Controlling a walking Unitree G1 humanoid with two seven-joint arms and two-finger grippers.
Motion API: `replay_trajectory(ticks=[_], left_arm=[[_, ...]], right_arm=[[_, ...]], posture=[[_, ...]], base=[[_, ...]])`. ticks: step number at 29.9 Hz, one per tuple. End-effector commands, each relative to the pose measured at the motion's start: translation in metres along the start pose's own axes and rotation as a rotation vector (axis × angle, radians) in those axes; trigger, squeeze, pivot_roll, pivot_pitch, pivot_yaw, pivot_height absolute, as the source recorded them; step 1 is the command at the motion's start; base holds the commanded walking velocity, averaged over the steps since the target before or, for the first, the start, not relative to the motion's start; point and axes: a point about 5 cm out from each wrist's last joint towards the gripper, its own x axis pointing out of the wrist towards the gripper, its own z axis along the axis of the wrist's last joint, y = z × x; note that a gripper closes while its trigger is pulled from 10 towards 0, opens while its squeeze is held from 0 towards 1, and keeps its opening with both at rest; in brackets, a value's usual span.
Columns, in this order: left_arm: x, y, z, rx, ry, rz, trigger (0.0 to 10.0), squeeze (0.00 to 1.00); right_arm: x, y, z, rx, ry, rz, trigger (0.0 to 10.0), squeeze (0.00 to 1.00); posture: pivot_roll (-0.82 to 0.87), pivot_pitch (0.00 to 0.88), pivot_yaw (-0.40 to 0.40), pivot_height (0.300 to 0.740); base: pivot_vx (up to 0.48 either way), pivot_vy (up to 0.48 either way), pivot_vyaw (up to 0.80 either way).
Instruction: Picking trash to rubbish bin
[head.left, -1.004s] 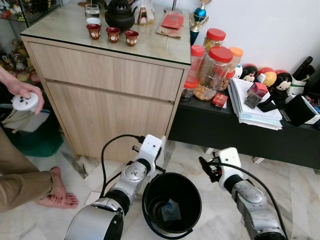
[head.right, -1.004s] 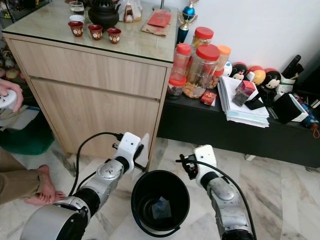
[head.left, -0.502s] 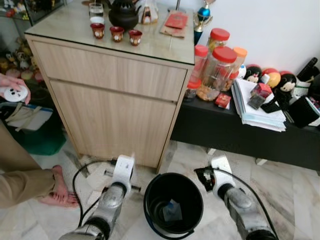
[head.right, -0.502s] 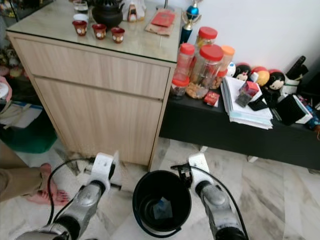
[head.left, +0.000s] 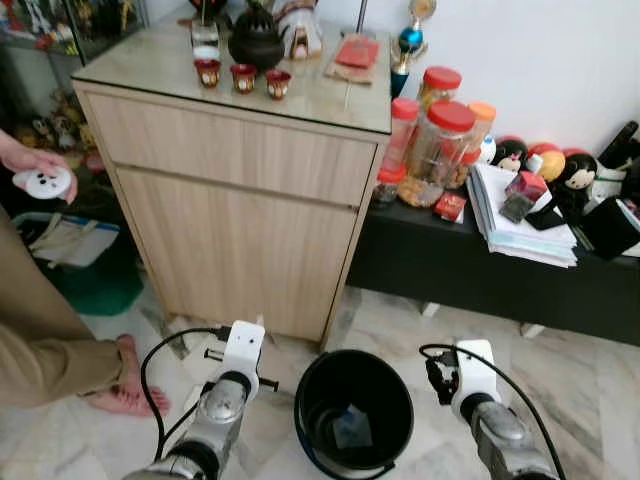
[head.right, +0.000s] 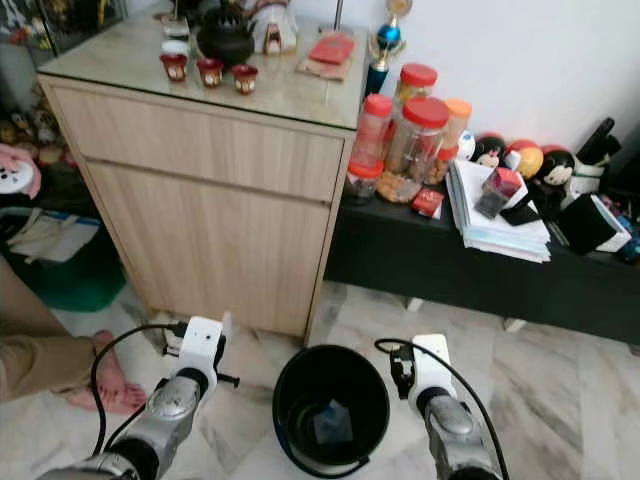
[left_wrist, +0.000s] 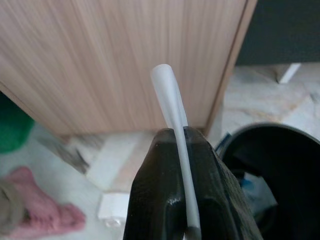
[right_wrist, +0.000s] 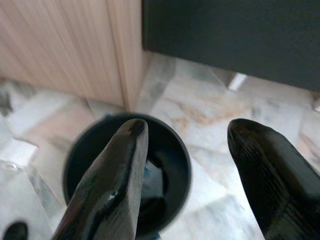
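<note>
we note a thin white strip (left_wrist: 171, 107) clamped between the left gripper (left_wrist: 176, 150) fingers, lower left of the frame, just left of the black bin (head.left: 354, 412) at bottom centre. a scrap (head.left: 351, 427) lies inside the bin. right gripper (right_wrist: 192, 145) is spread apart, empty, right of the bin. a person's hand (head.left: 30, 163) holds a white object (head.left: 44, 182) at upper left, beside the wooden cabinet (head.left: 240, 200).

We see both silver arms held low and forward: the left gripper (left_wrist: 175, 150) has its black fingers pinched together (a thin white strip between them), while the right gripper (right_wrist: 187, 145) is spread wide.
</note>
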Motion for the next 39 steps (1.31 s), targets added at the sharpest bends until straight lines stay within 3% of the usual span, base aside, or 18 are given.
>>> replay_trajectory(ticks=[1,6,11,28,39], left_arm=[[0.004,-0.001,0.009,0.029,-0.022,-0.016,10.0,0.0],[0.006,0.012,0.015,0.061,-0.041,0.0,10.0,0.0],[0.007,0.014,0.017,0.066,-0.05,0.001,10.0,0.0],[0.016,-0.008,0.041,0.092,-0.106,-0.108,10.0,0.0],[0.011,-0.01,0.029,0.072,-0.084,-0.102,10.0,0.0]], right_arm=[[0.0,-0.002,-0.001,0.032,-0.006,-0.021,10.0,0.0],[0.003,0.011,0.003,0.072,-0.038,0.003,10.0,0.0],[0.004,0.017,0.004,0.082,-0.049,0.016,10.0,0.0],[0.009,0.027,0.025,0.071,-0.152,0.055,10.0,0.0],[0.01,0.029,0.028,0.064,-0.159,0.076,10.0,0.0]], posture=[[0.15,0.029,-0.096,0.74],[0.17,0.031,-0.059,0.74],[0.18,0.039,-0.05,0.74],[0.16,0.073,-0.04,0.74],[0.17,0.056,-0.055,0.74]], base=[[0.0,0.0,0.0],[0.0,0.0,0.0],[0.0,0.0,0.0],[0.0,0.0,0.0],[0.0,0.0,-0.15]])
